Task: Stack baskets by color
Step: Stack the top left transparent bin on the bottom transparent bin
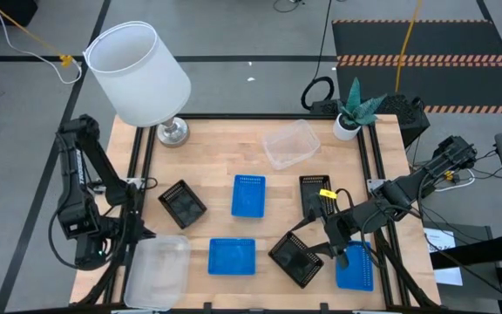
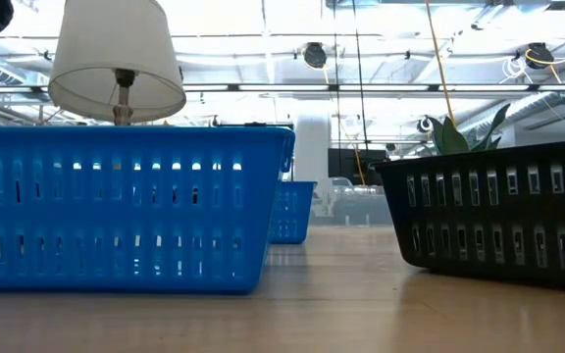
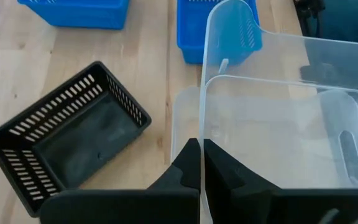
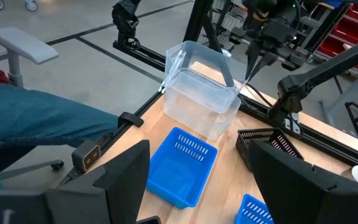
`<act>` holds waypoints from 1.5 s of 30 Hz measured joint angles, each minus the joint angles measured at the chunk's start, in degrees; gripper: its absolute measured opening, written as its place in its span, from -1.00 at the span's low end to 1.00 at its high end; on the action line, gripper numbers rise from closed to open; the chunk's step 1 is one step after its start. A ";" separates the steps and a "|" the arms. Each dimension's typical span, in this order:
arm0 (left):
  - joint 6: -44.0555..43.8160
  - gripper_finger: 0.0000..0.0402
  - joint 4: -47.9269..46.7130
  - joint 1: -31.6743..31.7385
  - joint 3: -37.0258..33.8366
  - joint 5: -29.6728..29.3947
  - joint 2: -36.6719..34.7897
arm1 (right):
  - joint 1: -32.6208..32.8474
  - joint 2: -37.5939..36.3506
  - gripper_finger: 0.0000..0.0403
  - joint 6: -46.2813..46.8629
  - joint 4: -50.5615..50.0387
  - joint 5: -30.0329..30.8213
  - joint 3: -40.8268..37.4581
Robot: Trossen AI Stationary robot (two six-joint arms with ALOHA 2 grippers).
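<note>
Left claw [image 3: 201, 163] on translucent clear basket [image 3: 278, 130]

A yellow label appears on the right arm in the high view.
</note>
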 joint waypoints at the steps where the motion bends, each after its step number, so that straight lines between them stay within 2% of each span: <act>1: -0.26 -1.00 0.06 -0.26 -0.43 -0.01 -0.01 | 0.00 0.00 0.32 0.00 0.00 0.00 0.00; 11: -0.31 -1.00 1.68 -0.52 -2.68 -0.06 -0.02 | 0.00 0.00 0.32 -0.11 0.00 0.00 0.00; 23: 0.11 -1.00 -1.30 -0.29 -2.70 -1.46 -4.78 | 0.00 0.00 0.32 -0.35 0.00 0.00 -0.04; 31: 1.13 -1.00 -1.07 0.72 -2.95 -1.89 -5.07 | 0.00 0.00 0.32 -0.35 0.00 0.00 -0.04; 45: -1.19 -1.00 3.12 0.68 -8.20 0.07 -5.07 | 0.00 0.00 0.32 -0.35 0.00 0.00 -0.04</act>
